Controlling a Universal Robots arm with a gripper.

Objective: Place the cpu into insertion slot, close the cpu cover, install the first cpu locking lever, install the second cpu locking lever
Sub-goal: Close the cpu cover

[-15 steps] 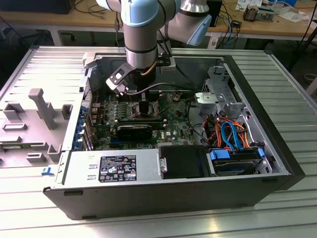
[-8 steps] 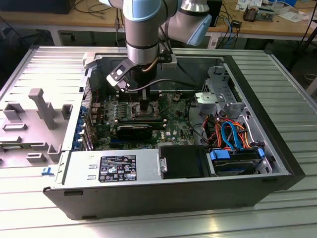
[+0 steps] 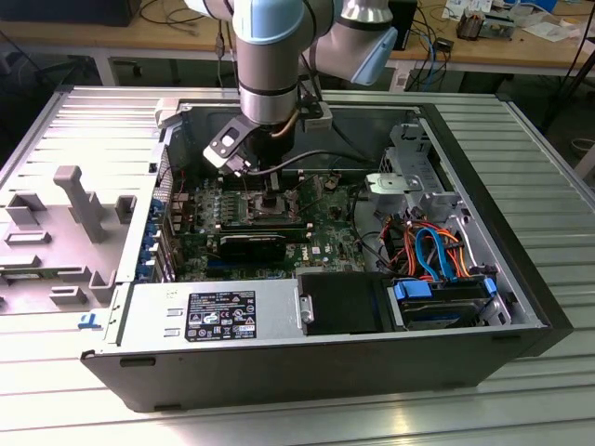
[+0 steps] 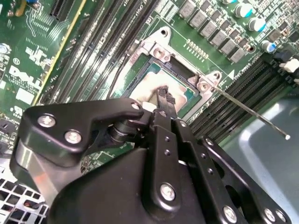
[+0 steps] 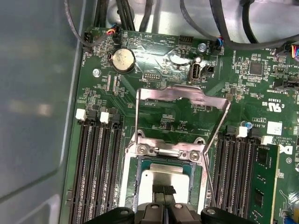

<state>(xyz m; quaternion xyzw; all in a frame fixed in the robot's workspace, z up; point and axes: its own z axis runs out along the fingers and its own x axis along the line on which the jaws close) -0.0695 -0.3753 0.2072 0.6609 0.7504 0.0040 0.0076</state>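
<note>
One arm [image 3: 270, 65] is seen reaching down into an open computer case [image 3: 307, 372] in the exterior view, with the gripper [image 3: 272, 189] lowered over the middle of the green motherboard [image 3: 327, 200].

Status, roughly: the cpu [image 5: 164, 176] is already sitting in the insertion slot [image 5: 196, 173], dull silver top up, and it looks to be lying flat inside the rim. In both wrist views the two fingertips [image 4: 164, 97] are seen squeezed together with no gap left between them, and nothing is pinched in there. The closed tip is parked over the cpu's top, close to one edge. Whether it's actually touching the metal can't be told.

The cpu cover [image 5: 183, 95] hasn't been closed. It's flipped up and tilted back on its hinge, and bare board is visible through its big square window. One thin locking lever [image 4: 252, 115] is unhooked as well, sticking out at an angle from a corner of the socket and passing over the long black memory slots [image 5: 99, 163] that flank it. A coin battery [image 5: 122, 59] is seen further up the board, well apart from the socket.
</note>
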